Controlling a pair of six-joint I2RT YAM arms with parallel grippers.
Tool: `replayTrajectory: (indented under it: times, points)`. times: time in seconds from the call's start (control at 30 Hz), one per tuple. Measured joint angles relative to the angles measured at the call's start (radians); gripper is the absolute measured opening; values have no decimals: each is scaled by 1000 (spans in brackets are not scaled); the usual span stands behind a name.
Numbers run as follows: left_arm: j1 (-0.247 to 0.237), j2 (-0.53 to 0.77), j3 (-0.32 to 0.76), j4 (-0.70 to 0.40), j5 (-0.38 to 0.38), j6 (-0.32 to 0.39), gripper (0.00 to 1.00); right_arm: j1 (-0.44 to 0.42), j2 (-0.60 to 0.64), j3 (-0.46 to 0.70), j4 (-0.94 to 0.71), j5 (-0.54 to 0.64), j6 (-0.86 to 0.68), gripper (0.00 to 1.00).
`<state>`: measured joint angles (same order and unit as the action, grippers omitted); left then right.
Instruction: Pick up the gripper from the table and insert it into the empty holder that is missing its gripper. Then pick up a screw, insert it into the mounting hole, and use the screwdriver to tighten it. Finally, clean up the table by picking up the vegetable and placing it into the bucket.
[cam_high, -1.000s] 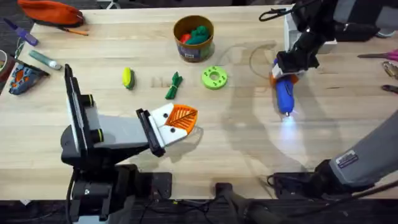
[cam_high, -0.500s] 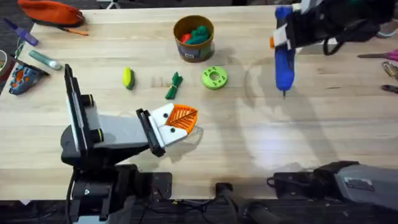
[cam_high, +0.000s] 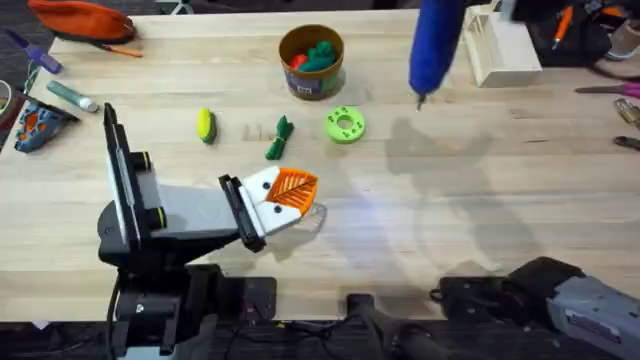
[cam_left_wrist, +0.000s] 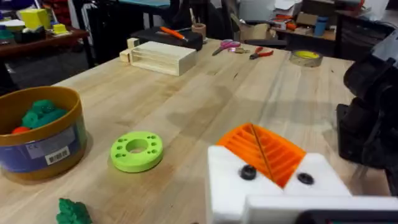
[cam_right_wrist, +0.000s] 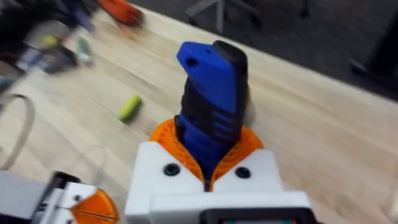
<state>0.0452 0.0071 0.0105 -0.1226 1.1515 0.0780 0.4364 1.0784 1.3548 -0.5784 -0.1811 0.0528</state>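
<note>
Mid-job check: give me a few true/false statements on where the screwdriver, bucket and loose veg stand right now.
1. The right gripper is clamped on the blue screwdriver. True.
2. The bucket is empty. False: it holds green and red items.
3. A green vegetable lies on the table beside the green disc. True.
4. The yellow-green vegetable is in the bucket. False: it lies on the table.

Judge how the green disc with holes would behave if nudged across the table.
The green disc lies flat on the table, so it would probably slide rather than roll. It looks like rigid plastic, likely light, and too low to tip.
</note>
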Motion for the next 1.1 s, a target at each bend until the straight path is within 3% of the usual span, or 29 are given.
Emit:
replayTrajectory:
  times: [0.47, 0.73, 0.87, 1.1]
  points:
    - [0, 0, 0, 0, 0, 0, 6, 0, -70, -16, 243, -426, 22, 23]
    - [0, 0, 0, 0, 0, 0, 6, 33, -64, -217, 613, -595, 32, 23]
    - [0, 0, 0, 0, 0, 0, 6, 71, -15, -277, 747, -688, 45, 23]
    - [0, 0, 0, 0, 0, 0, 6, 150, 131, -285, 902, -828, 52, 23]
